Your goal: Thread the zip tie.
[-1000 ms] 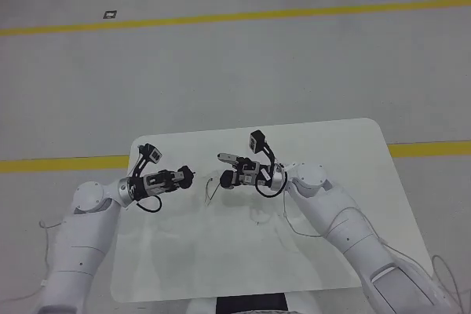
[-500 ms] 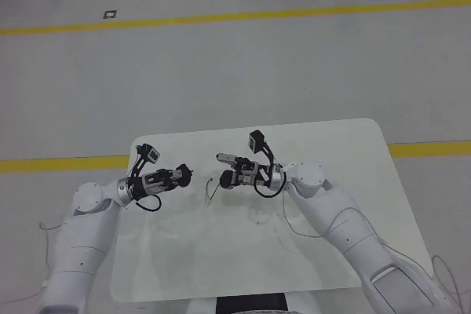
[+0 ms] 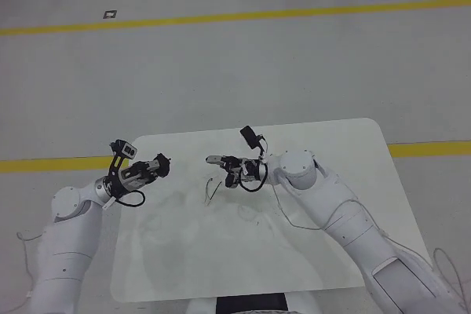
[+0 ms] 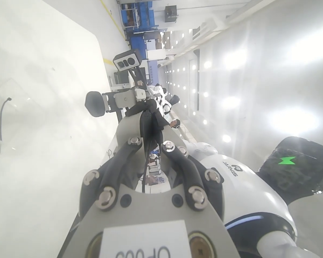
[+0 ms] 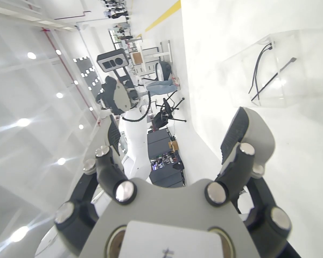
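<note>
Zip tie (image 4: 1,119) is black and thin. It lies inside a clear box (image 5: 306,81) on the white table (image 3: 337,235), toward the far middle of the table, and neither arm touches it. Right tool (image 3: 220,169) hangs just beyond the box, above the table. Its fingers (image 5: 242,127) are spread wide with nothing between them. In the right wrist view the dark strands in the box sit ahead of the tool and off to one side. I can't tell whether that is one tie or more through the clear walls. Left tool (image 3: 158,163) is over the table's far left corner, well apart from the box. Its fingers are drawn narrow together and another thin black zip tie shows in the grip. The two tools face each other across the gap.
</note>
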Robot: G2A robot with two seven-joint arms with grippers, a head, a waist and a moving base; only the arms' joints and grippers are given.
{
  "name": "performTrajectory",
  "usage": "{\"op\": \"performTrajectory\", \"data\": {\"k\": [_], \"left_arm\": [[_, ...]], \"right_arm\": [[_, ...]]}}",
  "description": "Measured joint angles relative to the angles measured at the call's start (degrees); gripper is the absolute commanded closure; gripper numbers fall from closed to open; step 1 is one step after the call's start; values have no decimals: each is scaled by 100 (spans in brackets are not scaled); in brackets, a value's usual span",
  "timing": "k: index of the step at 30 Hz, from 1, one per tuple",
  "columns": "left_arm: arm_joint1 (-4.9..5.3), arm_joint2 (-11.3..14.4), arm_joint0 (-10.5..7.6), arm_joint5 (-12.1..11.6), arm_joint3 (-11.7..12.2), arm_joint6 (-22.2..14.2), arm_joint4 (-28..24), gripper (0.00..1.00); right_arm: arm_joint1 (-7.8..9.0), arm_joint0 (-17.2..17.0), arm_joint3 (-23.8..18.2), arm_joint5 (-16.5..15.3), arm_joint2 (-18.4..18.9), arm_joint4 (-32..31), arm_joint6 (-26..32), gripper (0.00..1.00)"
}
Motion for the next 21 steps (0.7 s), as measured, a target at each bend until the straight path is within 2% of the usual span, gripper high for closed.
{"op": "performTrajectory", "data": {"k": [4,14,17,21], "left_arm": [[31,-29,69,5,-37,21,-64,100],[33,25,101,51,-88,-6,-193,100],[33,25,101,51,-88,-6,-193,100],[33,25,101,50,-88,-5,-193,100]], "right_arm": [[-84,270,50,45,-404,-377,143,0],[-85,280,-3,92,-461,-472,89,0],[-114,466,-11,252,-647,-832,140,0],[-281,957,452,227,-1032,-1142,308,0]]}}
